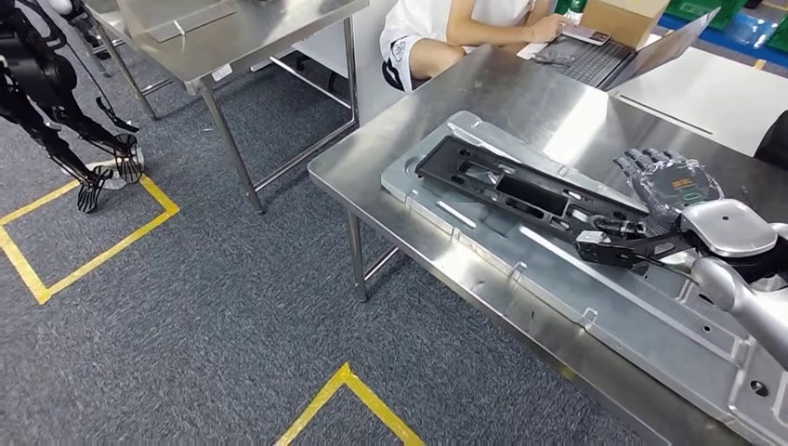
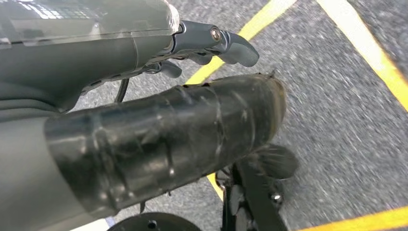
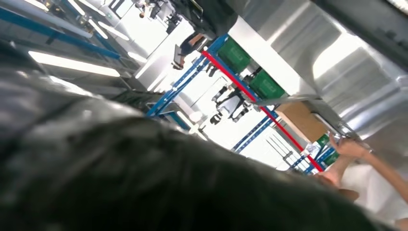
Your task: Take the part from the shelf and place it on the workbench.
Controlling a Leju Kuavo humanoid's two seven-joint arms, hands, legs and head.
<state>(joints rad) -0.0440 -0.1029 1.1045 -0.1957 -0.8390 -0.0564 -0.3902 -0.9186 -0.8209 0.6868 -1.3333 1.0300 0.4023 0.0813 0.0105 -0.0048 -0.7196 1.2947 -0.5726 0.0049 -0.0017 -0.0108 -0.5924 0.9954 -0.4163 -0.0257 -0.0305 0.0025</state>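
Observation:
A long black part (image 1: 520, 190) lies flat on a grey metal plate (image 1: 595, 288) on the steel workbench (image 1: 520, 98). My right hand (image 1: 671, 186) hovers at the part's right end, its back turned up and its fingers (image 1: 641, 163) stretched out beyond the part, gripping nothing that I can see. My dark camera bracket (image 1: 613, 246) sits just below the hand, by the silver wrist. My left hand (image 2: 144, 96) hangs over the grey floor, a black-taped thumb (image 2: 168, 139) and dark fingers (image 2: 231, 45) apart, empty.
A person (image 1: 446, 32) sits at the far side of the workbench with a laptop (image 1: 632, 56) and a cardboard box (image 1: 623, 17). A second steel table (image 1: 232, 37) stands back left. Another dark robot (image 1: 56, 93) stands by yellow floor tape (image 1: 102, 251).

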